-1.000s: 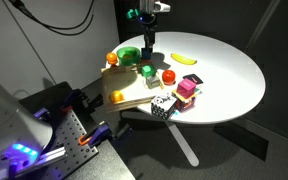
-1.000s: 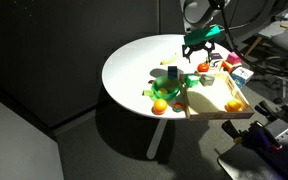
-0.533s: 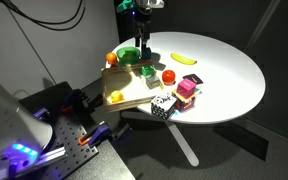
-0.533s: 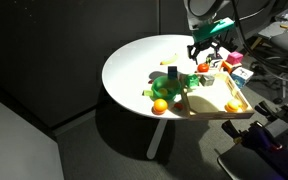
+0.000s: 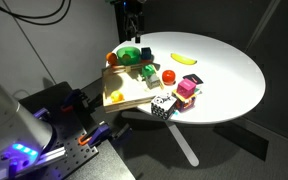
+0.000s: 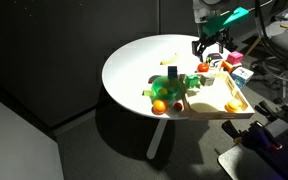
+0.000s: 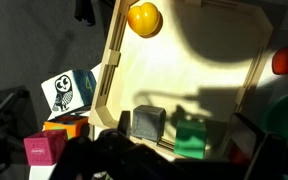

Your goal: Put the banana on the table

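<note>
The small curved yellow banana [image 5: 185, 58] lies on the round white table [image 5: 229, 75], to the right of the green bowl [image 5: 129, 55]. It shows faintly in the other exterior view too [image 6: 172, 56]. My gripper [image 5: 135, 30] hangs open and empty high above the bowl and the wooden tray [image 5: 134, 92], well apart from the banana. It also shows in an exterior view [image 6: 210, 46]. In the wrist view the dark fingers [image 7: 174, 162] frame the tray [image 7: 204, 70] far below, and the banana is out of view.
On the tray lie a round yellow piece [image 7: 144, 17], a grey cube [image 7: 147, 122] and a green cube [image 7: 192, 135]. An owl-printed cube [image 7: 67, 92], pink blocks [image 5: 187, 90], a red ball [image 5: 168, 76] and an orange [image 5: 112, 59] crowd around it.
My gripper has risen and drifted from above the tray's far edge toward the bowl side, staying open. The banana has not moved.
</note>
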